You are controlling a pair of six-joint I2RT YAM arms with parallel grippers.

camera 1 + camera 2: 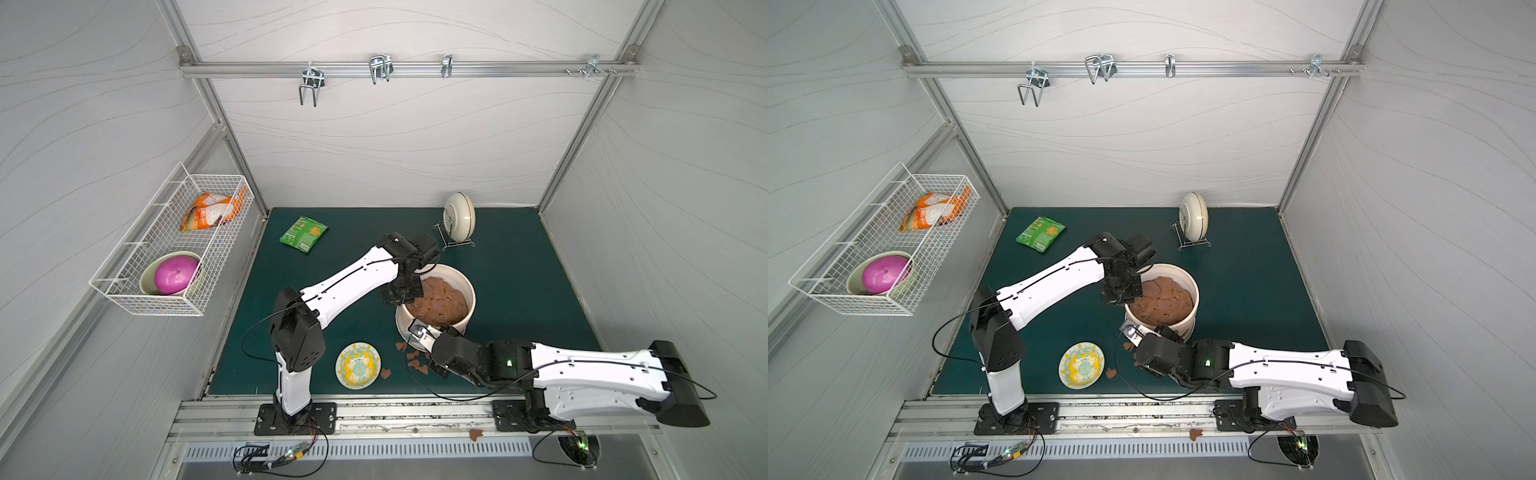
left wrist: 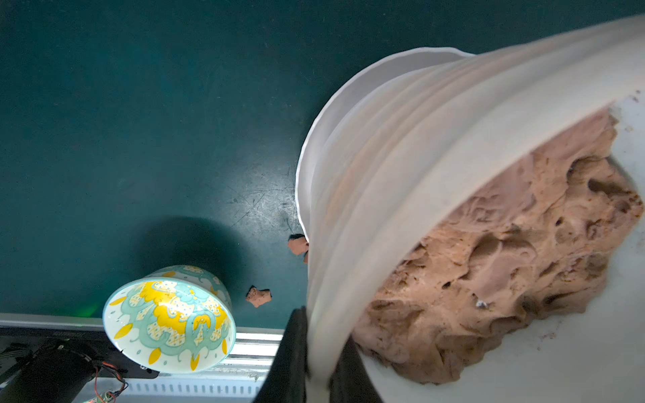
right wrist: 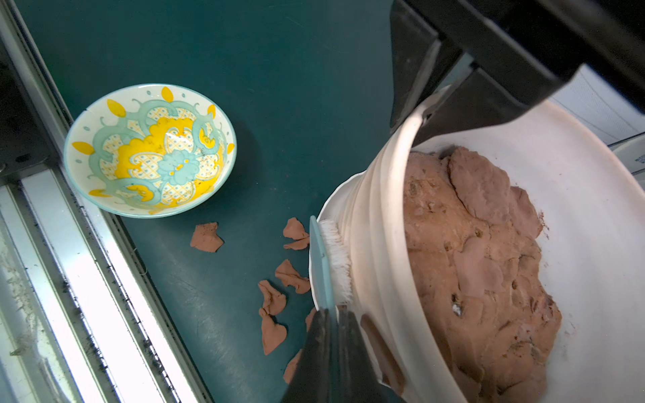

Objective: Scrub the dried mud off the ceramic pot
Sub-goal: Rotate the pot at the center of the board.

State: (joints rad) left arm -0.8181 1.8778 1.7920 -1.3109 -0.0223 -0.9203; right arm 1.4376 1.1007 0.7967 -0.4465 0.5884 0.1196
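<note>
A cream ribbed ceramic pot point(image 1: 404, 321) stands near the middle of the green table point(image 1: 519, 257), filled with a lumpy brown soil mass point(image 1: 436, 301). The left tool point(image 2: 323, 335) is clenched on the pot's rim, one finger outside and one inside. The right tool point(image 3: 333, 324) is clenched on the handle of a small brush point(image 3: 330, 258), whose white bristles press against the pot's outer wall just above its saucer base. Flakes of dried mud point(image 3: 272, 300) lie scattered on the table beside the pot, near a yellow patterned bowl point(image 3: 150, 150). A reddish streak, probably more mud, seems to cling to the wall next to the right tool, though it is blurred. Risks from here: sideways brush pressure could slide or tip the pot if the thin rim pinch slips, spilling soil; the handle could twist in the right tool's grip; strokes aimed low could miss that streak
</note>
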